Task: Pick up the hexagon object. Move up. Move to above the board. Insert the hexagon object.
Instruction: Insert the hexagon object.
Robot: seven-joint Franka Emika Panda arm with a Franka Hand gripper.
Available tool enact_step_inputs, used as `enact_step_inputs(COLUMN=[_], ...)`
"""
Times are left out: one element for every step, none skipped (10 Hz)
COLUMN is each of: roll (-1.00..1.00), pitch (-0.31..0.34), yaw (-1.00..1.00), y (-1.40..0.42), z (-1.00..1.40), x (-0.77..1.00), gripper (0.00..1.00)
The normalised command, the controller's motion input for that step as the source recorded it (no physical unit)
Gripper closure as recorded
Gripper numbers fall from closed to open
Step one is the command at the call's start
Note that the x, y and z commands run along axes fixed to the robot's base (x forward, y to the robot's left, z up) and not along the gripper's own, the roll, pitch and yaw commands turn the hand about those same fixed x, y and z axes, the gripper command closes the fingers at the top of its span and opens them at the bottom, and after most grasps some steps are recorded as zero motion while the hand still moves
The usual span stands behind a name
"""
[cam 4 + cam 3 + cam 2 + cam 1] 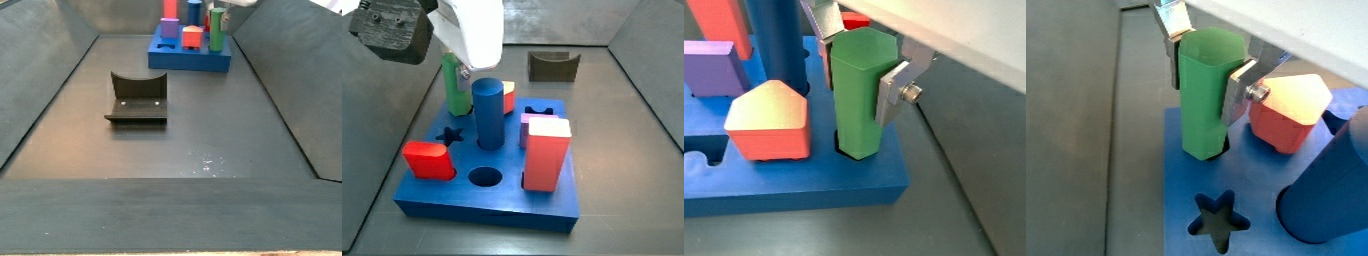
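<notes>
**Hexagon object seated in board hole, tool plates on both sides of it**

Wrist views: tool (1205, 58) sits over a corner of the board (1253, 185). Silver fingers (1240, 88) flank the hexagon object (1205, 92), plates flat against opposite faces; tool is closed down to the post's width and has hold of it. Post is upright, lower end inside a hole in the board. A star cut-out (1217, 222) lies near it. Red house-shaped peg (1287, 112) stands just beside the post; thick blue cylinder (1333, 195) close by. Opposite wrist camera: same grip, tool (862, 52), finger plate with screw (898, 90) against the green post (859, 95), whose base disappears into the board (798, 190) near its edge. Red peg (770, 122) beside it, purple block (714, 67) and blue cylinder (775, 45) behind.

Side views: arm housing hides most of the tool (454, 66); jaw state can't be read here. Green post (454, 92) stands at a far corner of the board (489, 205), next to the blue cylinder (488, 113). Red peg (428, 159), tall red block (543, 156), purple block (541, 124), round hole (485, 178) and star hole (450, 135) visible. Dark olive notched block (552, 65) sits off the board, well apart, on the floor. Far camera: board (187, 58) at the far end of the floor, green post (215, 28) at its corner with the tool (219, 6) above it, too small to read. Fixture (138, 98) stands mid-floor, well apart from the board.
</notes>
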Motion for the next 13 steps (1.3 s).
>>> enact_step_inputs(roll=[0.12, 0.1, 0.0, 0.0, 0.0, 0.0, 0.0, 0.0, 0.03, 0.04, 0.04, 0.07, 0.09], pitch=[-0.133, -0.161, -0.086, 0.0, 0.0, 0.0, 0.037, 0.073, 0.084, 0.054, 0.003, 0.0, -0.013], yaw=[0.55, 0.51, 0.27, 0.0, -0.13, -0.14, -0.17, -0.25, -0.23, -0.17, -0.08, 0.0, 0.0], y=[-0.07, -0.03, -0.04, 0.0, -0.01, -0.07, 0.0, 0.01, 0.05, 0.11, 0.09, 0.06, 0.01], z=[-0.29, -0.29, -0.3, -0.1, -0.06, -0.11, -0.18, -0.21, -0.2, -0.19, -0.23, -0.27, -0.34], x=[-0.15, -0.2, 0.0, 0.0, 0.06, 0.24, 0.27, 0.22, 0.16, 0.0, -0.09, -0.17, -0.2], gripper=[1.0, 1.0, 1.0, 1.0, 1.0, 1.0, 1.0, 1.0, 1.0, 1.0, 1.0, 1.0, 1.0])
